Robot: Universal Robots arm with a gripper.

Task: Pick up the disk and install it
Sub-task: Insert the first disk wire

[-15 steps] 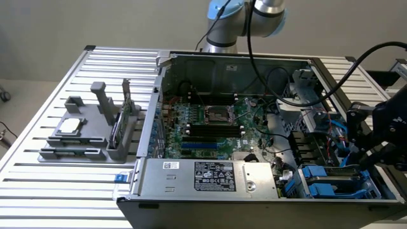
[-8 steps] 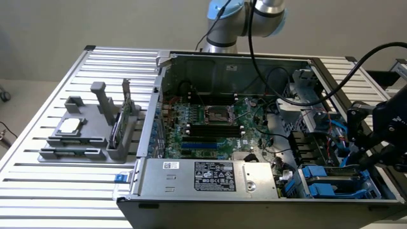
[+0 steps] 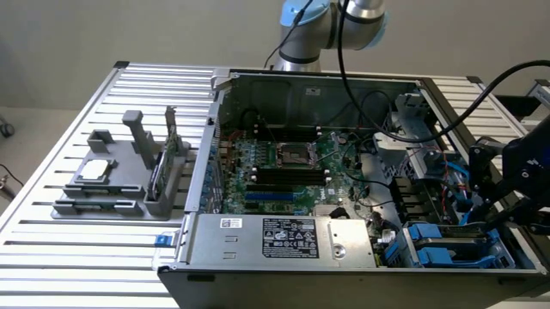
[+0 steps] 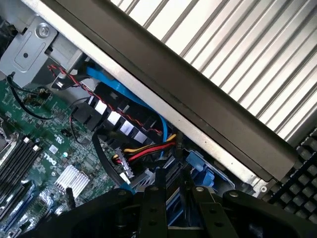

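Note:
My black gripper (image 3: pixel 491 217) hangs over the drive bay in the corner of the open computer case (image 3: pixel 301 96), at the exterior view's lower right. Its fingers (image 4: pixel 152 210) stand part open at the end of the bay, with no disk held between them. The exterior view gives the fingers by blue drive frames (image 3: pixel 447 252) in the bay.
Red and yellow power wires (image 4: pixel 148 148) and a blue cable (image 4: pixel 124 94) run beside the bay. The motherboard (image 3: pixel 284 161) and a power supply (image 3: pixel 284 238) sit in the case. A grey parts holder (image 3: pixel 120 187) with a chip and a green card stands at the left. A keyboard (image 4: pixel 303 181) lies outside the case.

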